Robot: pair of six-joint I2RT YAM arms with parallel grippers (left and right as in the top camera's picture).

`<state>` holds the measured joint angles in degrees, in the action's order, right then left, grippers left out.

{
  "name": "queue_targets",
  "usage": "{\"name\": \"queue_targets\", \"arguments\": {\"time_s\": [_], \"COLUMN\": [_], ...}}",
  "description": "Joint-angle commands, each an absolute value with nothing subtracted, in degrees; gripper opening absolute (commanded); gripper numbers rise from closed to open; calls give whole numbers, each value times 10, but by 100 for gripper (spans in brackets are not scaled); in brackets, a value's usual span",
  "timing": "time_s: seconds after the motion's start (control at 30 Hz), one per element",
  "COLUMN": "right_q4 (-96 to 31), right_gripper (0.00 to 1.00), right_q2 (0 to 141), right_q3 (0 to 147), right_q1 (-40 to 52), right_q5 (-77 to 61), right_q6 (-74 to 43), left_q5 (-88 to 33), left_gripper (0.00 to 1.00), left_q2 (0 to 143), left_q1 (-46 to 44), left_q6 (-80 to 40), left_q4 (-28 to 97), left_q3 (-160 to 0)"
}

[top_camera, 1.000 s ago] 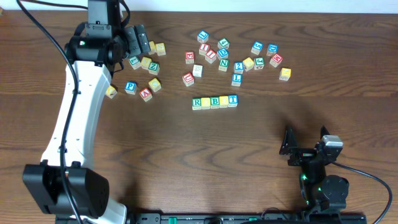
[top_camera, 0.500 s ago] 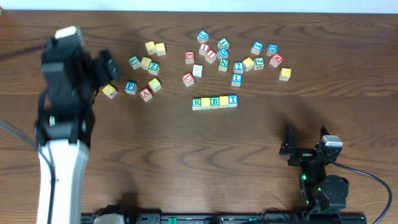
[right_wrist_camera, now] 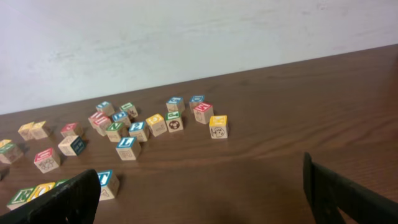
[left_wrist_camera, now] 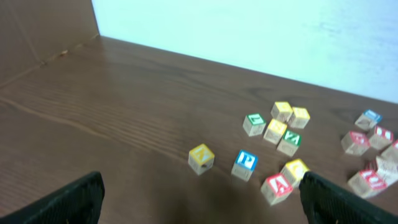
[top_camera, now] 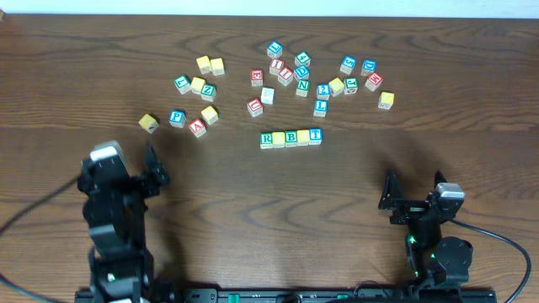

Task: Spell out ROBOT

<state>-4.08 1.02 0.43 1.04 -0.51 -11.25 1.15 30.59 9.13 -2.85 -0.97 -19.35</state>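
Observation:
A row of lettered blocks (top_camera: 290, 137) lies at the table's centre: green R, a yellow block, green B, a yellow block, blue T. Its end with the T block (right_wrist_camera: 107, 182) shows in the right wrist view. My left gripper (top_camera: 120, 172) is open and empty at the front left, well short of the yellow block (left_wrist_camera: 201, 158), blue P (left_wrist_camera: 245, 164) and red A (left_wrist_camera: 277, 186); its jaws (left_wrist_camera: 202, 205) are wide apart. My right gripper (top_camera: 413, 189) is open and empty at the front right, its jaws (right_wrist_camera: 202, 199) over bare wood.
Several loose letter blocks lie scattered along the back: a cluster at the left (top_camera: 198, 84) and a larger one at the middle and right (top_camera: 320, 80). A lone yellow block (top_camera: 386, 99) sits at the far right.
My left arm has pulled back from the left block cluster at the table's rear to the front left, with its gripper empty. The right arm and the blocks have not moved.

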Motion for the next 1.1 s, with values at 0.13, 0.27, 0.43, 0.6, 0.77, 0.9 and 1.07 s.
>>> {"name": "queue_targets", "arguments": {"time_s": [0.13,0.27,0.43,0.6,0.77,0.9,1.07], "right_q4": [-43,-43,-43,-43,-43,-43,-43], "right_gripper": [99,99,99,99,99,99,99], "right_q2": [9,9,9,9,9,9,9], "right_q3": [3,3,3,3,3,3,3], "right_q1": [7,7,7,7,7,7,7], "right_q5": [-10,-10,-10,-10,-10,-10,-10], "right_q6": [-106,-106,-106,-106,-106,-106,-106], "left_q5": [4,5,7,7,4,4,4], "left_gripper": [99,99,99,99,99,99,99], "left_q2": [157,103,51,20,1,1,3], "left_q1": [94,94,92,90,89,89,89], "left_q6": [61,79,88,101,100,90,90], "left_q4": [-51,-60,-51,-26,42,42,42], "left_q3": [-73,-32,-2,-2,-2,-2,-2]}}
